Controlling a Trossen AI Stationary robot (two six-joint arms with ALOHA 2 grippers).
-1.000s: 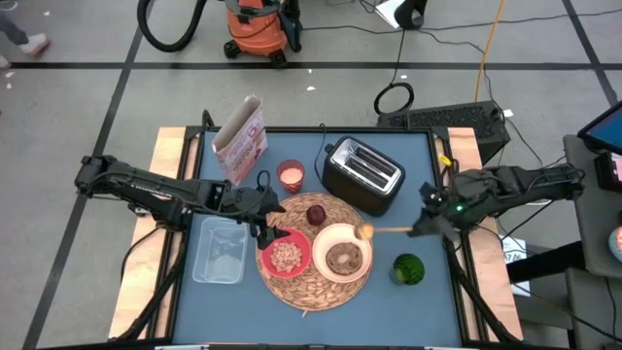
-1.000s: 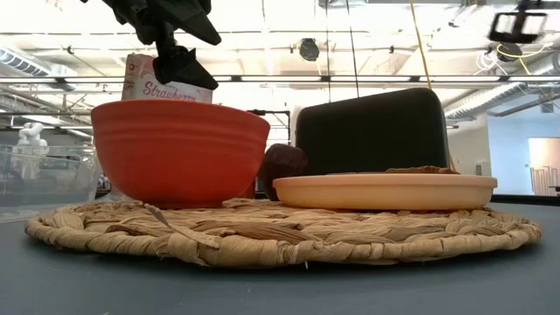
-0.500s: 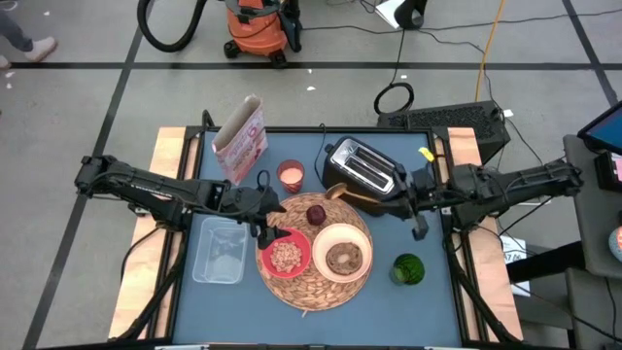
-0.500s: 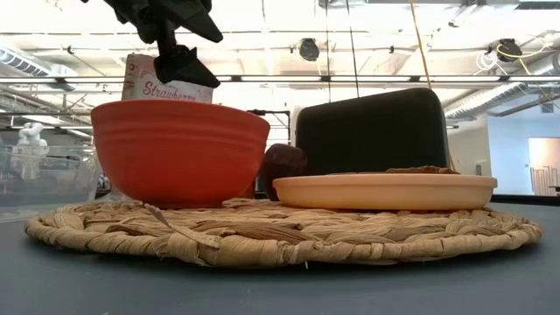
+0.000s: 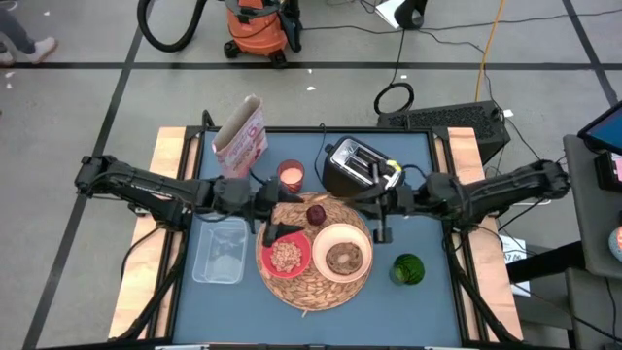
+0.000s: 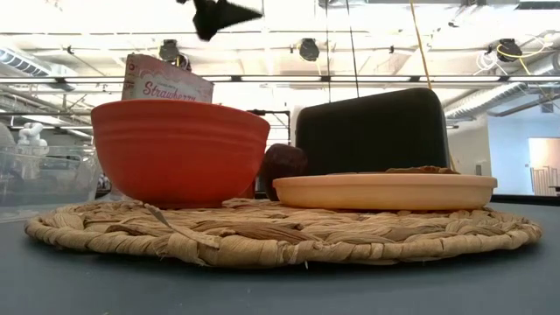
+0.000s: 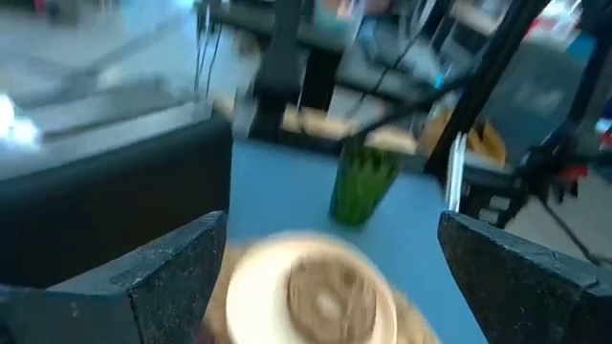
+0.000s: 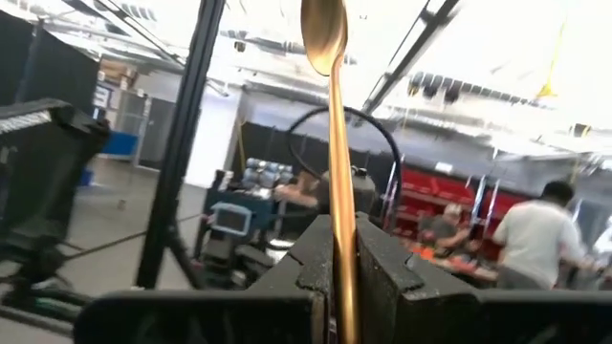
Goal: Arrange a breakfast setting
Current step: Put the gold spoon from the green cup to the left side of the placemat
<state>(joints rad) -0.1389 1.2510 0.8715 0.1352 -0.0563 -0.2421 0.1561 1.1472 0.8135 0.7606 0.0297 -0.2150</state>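
While on mat, toast atop plate.

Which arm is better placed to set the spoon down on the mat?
The right. Its gripper is shut on the slim gold spoon, just right of the large round woven straw mat. The left gripper is open and empty above the small red bowl.

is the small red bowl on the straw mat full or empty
Not empty. From above, the small red bowl on the large round woven straw mat holds a pale brown, grainy filling; the table-level camera shows only its wall.
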